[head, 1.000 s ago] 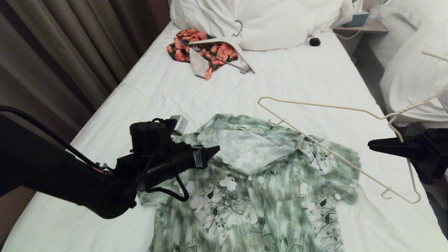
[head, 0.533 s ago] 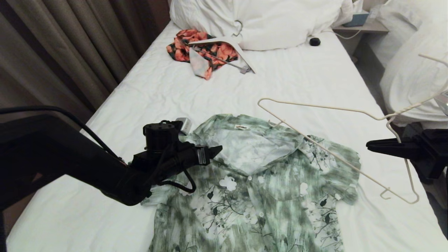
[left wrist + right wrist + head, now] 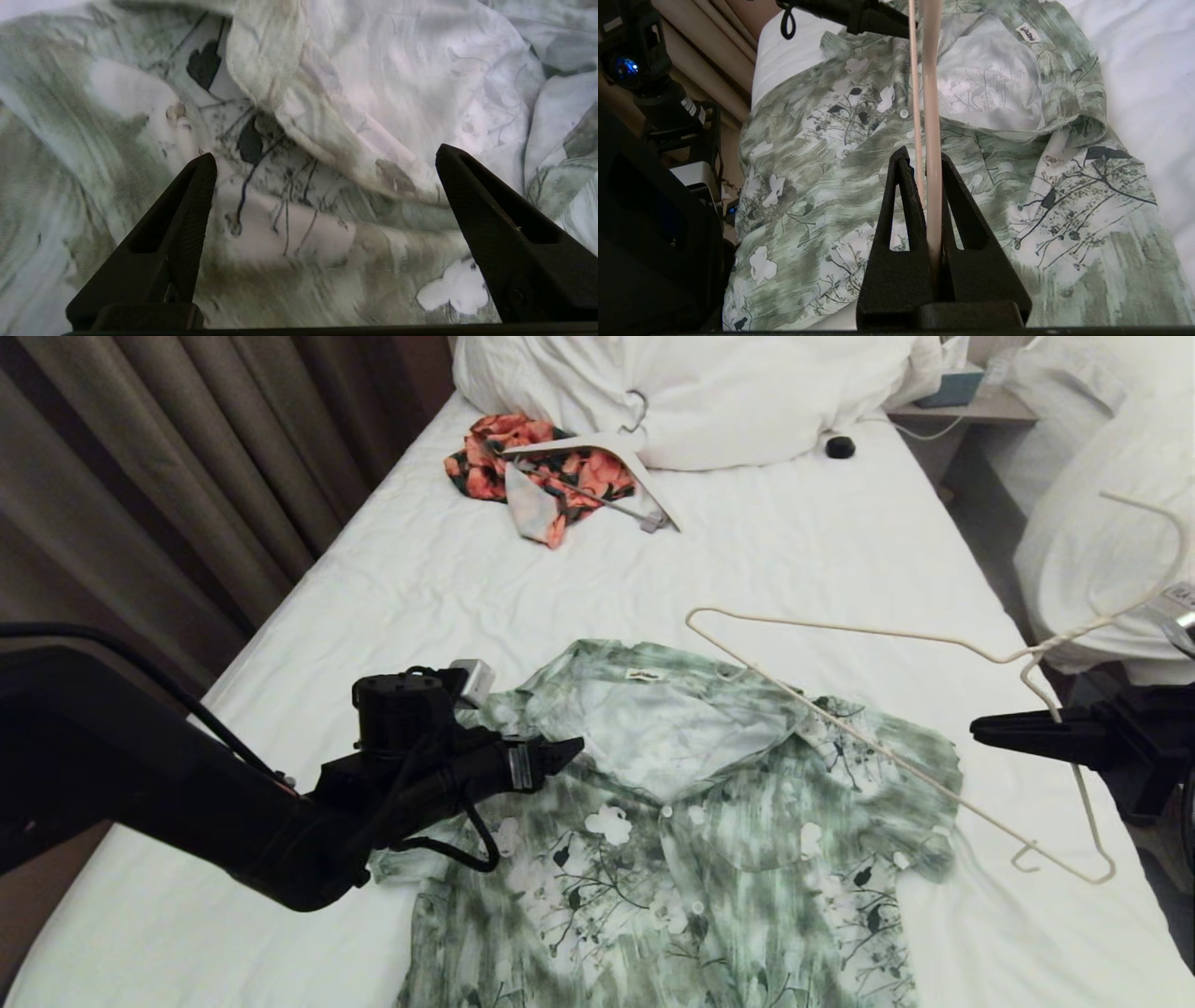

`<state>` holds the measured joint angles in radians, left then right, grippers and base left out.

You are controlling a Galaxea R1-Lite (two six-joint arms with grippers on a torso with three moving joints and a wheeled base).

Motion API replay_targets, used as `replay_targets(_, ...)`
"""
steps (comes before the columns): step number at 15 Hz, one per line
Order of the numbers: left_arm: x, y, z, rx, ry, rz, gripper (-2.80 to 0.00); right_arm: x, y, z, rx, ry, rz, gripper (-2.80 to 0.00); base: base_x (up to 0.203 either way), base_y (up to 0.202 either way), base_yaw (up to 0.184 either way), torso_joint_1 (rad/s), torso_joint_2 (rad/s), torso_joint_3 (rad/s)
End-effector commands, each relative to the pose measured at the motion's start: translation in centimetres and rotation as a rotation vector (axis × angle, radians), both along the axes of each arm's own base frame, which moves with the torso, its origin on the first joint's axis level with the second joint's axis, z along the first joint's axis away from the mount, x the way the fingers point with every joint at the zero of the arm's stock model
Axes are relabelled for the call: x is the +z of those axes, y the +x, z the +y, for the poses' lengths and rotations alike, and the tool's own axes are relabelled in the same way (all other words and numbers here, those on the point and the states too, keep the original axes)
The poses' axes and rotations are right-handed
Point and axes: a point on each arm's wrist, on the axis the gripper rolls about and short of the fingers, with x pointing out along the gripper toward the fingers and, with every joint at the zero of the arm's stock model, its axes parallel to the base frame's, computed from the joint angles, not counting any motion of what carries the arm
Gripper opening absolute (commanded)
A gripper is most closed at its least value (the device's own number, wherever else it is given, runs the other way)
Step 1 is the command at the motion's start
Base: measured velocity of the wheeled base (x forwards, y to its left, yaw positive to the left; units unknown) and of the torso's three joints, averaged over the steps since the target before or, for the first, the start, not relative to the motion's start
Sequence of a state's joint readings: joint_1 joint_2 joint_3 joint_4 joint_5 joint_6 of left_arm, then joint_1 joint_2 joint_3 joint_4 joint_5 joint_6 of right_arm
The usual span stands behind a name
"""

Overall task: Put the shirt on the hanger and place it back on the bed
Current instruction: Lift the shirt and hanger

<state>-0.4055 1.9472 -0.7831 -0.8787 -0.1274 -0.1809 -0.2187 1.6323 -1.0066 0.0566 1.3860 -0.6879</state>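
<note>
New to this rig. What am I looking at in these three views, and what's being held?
It is a two-armed robot with a camera on its head and one on each wrist. The head view looks down on a bed where a green floral shirt lies flat. Farther up are an orange garment under a thick white hanger, and a pillow. The left wrist view looks past the left gripper, open just above the shirt's collar. The right wrist view looks past the right gripper, shut on a thin wire hanger, held in the air over the shirt's shoulder.
</note>
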Motion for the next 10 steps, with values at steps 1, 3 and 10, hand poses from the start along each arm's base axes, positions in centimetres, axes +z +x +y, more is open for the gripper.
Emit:
replay_targets(1, 0.2, 0.9, -0.5, -0.004, -0.012, -0.023, 0.0, 0.0, -0.1, 0.0, 0.005, 0.003, -0.006, -2.8, 0.0, 0.0, 0.0, 0.0, 0.0, 0.0)
replay_targets(3, -0.5, 2.0, -1.0, -0.004, -0.009, -0.018, 0.0, 0.0, 0.0, 0.0, 0.005, 0.003, -0.003, -2.8, 0.0, 0.0, 0.0, 0.0, 0.0, 0.0)
replay_targets(10, -1.8, 3.6, -2.0, -0.008, -0.007, -0.011, 0.0, -0.4, 0.5, -0.1, 0.005, 0.005, 0.01, -2.8, 0.0, 0.0, 0.0, 0.0, 0.0, 0.0)
